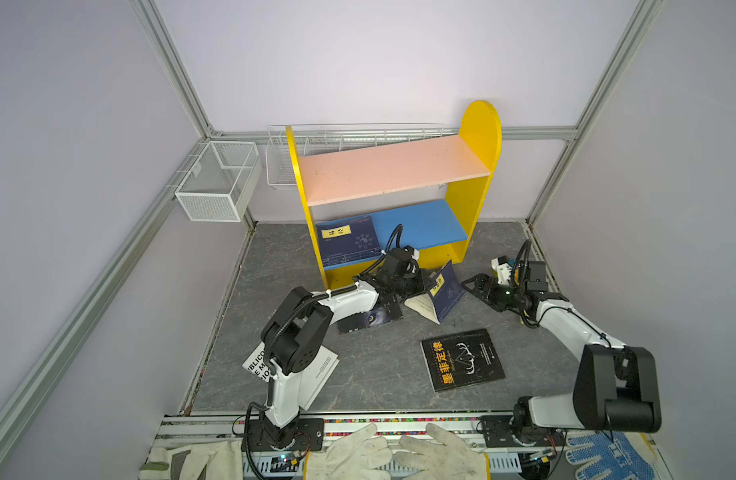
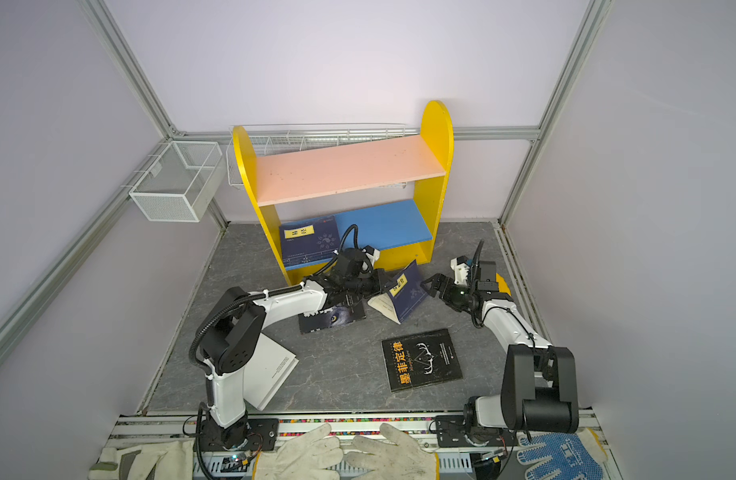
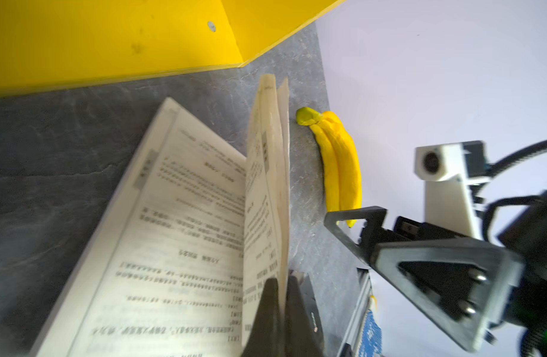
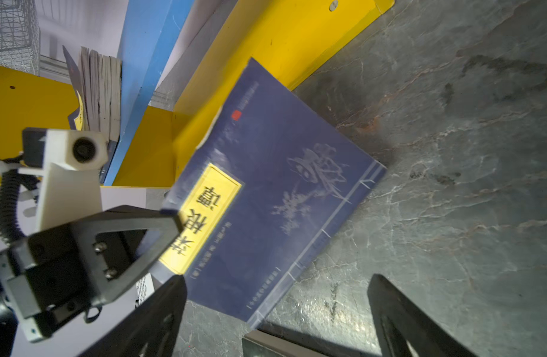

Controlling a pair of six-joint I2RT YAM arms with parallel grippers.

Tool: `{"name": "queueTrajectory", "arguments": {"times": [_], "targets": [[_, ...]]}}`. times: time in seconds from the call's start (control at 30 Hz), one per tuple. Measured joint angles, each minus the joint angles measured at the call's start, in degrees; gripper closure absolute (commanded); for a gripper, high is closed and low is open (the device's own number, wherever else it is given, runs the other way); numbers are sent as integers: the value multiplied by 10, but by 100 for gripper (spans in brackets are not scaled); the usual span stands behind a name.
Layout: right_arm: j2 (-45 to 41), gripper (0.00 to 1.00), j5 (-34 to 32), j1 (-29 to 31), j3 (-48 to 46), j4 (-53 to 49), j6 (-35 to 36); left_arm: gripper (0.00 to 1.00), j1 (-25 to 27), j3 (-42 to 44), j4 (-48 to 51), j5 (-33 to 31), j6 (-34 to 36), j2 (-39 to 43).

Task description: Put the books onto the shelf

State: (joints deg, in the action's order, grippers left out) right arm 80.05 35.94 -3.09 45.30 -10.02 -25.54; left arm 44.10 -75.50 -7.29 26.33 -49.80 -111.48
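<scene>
Jaws of the left gripper (image 3: 283,289) are pinched tight on only the cover and a few leaves of a thin navy-blue paperback with a yellow title label (image 4: 281,185). The book hangs open from that pinch like a tent, the rest of its pages splayed away and its lower edge seemingly down on the grey marbled mat (image 1: 378,374). From where I stand the book is just in front of the small bookcase with yellow round-topped sides (image 1: 478,137), near its right foot. The free stretch of the blue lower board (image 1: 424,224) lies just behind and above it, beside another navy-blue paperback (image 1: 347,241) already lying there. The right gripper (image 1: 474,286) sits close on the book's other side, jaws spread wide with nothing in them, facing the navy cover but apart from it. The left arm plainly has charge. I'd say the coming move turns on handing the book over to the right gripper, and with so thin a hold the loose pages may drag or flop.
</scene>
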Motion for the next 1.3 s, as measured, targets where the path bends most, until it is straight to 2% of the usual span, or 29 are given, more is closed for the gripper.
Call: {"name": "queueTrajectory", "arguments": {"times": [0.2,0.43,0.67,0.83,1.0,1.17,1.3], "targets": [[38,1,66,-20,-12,53,-26,100,-29,2,-27,68,-38,38],[121,1,132,-17,-21,140,-82,100,-32,45,-45,94,-54,65],[169,5,151,36,-32,233,-134,100,-32,115,-99,97,-94,66],[231,14,154,73,-54,352,-209,100,-33,148,-136,94,-117,71],[256,25,155,78,-81,447,-273,100,-33,181,-138,78,-120,86],[243,47,144,78,-80,435,-268,100,-33,204,-111,38,-99,106],[216,53,126,81,-56,362,-233,100,-34,208,-73,-2,-74,114]]}}
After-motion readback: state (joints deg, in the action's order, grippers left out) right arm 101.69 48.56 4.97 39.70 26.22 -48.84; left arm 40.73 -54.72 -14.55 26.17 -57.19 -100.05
